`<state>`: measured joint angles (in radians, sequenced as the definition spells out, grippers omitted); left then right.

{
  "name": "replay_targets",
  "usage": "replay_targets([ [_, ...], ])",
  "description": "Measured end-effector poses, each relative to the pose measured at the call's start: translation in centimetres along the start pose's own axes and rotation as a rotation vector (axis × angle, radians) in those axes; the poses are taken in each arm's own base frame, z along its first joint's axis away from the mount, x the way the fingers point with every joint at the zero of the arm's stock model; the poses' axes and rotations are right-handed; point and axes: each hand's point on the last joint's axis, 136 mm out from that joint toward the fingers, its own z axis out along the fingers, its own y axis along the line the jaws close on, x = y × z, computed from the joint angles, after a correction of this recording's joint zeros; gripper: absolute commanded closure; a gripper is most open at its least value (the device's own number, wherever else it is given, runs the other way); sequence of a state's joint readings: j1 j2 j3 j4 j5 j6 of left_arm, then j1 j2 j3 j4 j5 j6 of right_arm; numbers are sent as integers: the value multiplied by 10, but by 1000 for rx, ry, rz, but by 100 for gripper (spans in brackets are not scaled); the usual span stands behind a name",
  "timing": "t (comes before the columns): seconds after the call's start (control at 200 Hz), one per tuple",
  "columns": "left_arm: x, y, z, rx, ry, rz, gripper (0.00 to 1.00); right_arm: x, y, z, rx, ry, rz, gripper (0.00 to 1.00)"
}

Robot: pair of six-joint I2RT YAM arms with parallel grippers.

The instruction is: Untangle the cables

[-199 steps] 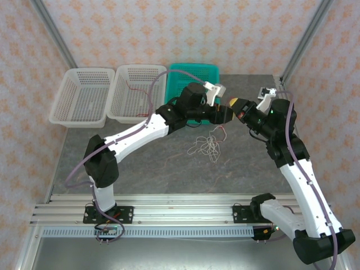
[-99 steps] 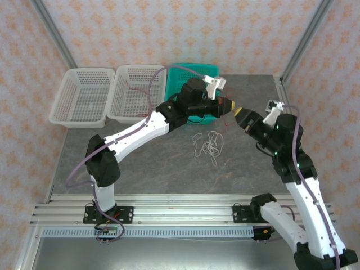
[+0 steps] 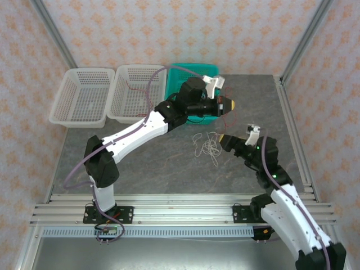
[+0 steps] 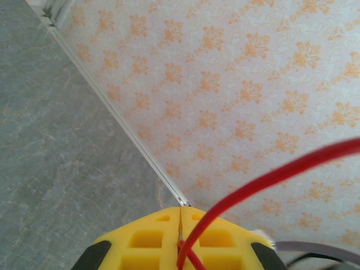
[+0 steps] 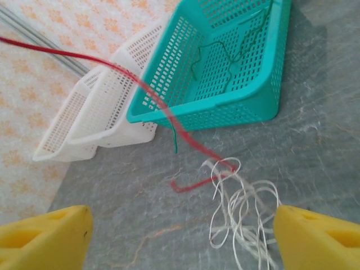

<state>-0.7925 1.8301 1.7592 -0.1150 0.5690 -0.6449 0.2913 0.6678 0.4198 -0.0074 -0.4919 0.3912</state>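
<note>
My left gripper (image 3: 230, 104) is lifted in front of the teal basket (image 3: 181, 79). Its yellow jaws (image 4: 180, 211) are shut on a red cable (image 4: 270, 179). That red cable (image 5: 152, 93) slopes down to the table, and its end hooks into a tangle of white cables (image 5: 247, 208) lying on the grey surface (image 3: 207, 145). My right gripper (image 3: 223, 138) sits low, just right of the tangle. It is open (image 5: 183, 236), its fingers wide apart on either side of the white loops without touching them. A green cable (image 5: 225, 53) lies inside the teal basket (image 5: 225, 115).
Two white baskets (image 3: 76, 120) (image 3: 126, 117) stand left of the teal one at the back, and the nearer one holds a thin red wire (image 3: 133, 87). A short green strand (image 5: 175, 140) hangs at the teal basket's front wall. Bare grey table surrounds the tangle.
My right gripper has left the spot beside the left gripper and swung down and left to the white tangle. The left gripper has risen slightly and closed on the red cable.
</note>
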Motion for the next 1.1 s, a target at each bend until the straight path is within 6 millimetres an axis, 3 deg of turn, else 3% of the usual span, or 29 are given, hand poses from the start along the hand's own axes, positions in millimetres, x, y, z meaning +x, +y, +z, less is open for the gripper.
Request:
replay_targets([
  [0.075, -3, -13, -9, 19, -9, -4, 100, 1, 3, 21, -11, -6, -60, 18],
  [0.17, -12, -38, -25, 64, -30, -8, 100, 7, 2, 50, -2, -10, -134, 32],
  [0.29, -30, -73, -48, 134, -70, 5, 100, 23, -31, 75, 98, 0, -167, 60],
  [0.39, -50, -104, -73, 175, -117, 42, 100, 41, -50, 79, 149, 32, -158, 77],
  [0.54, -82, -143, -125, 184, -216, 144, 100, 60, -64, 72, 174, 53, -107, 77],
  [0.575, -92, -147, -139, 168, -249, 172, 100, 64, -68, 69, 180, 54, -86, 71],
  [0.626, -109, -151, -160, 135, -307, 210, 100, 69, -70, 62, 184, 56, -66, 53],
  [0.676, -129, -148, -182, 83, -371, 245, 100, 68, -67, 55, 177, 44, -32, 39],
  [0.731, -149, -139, -203, 17, -438, 271, 100, 59, -57, 46, 148, 12, -21, 32],
  [0.851, -190, -91, -244, -170, -551, 283, 100, 23, -20, 15, 36, -121, 2, 15],
  [0.931, -205, -52, -259, -282, -578, 253, 100, 2, 1, -10, -37, -213, 23, 9],
  [1.101, -224, 26, -267, -447, -573, 176, 100, -27, 31, -50, -137, -326, 62, 5],
])
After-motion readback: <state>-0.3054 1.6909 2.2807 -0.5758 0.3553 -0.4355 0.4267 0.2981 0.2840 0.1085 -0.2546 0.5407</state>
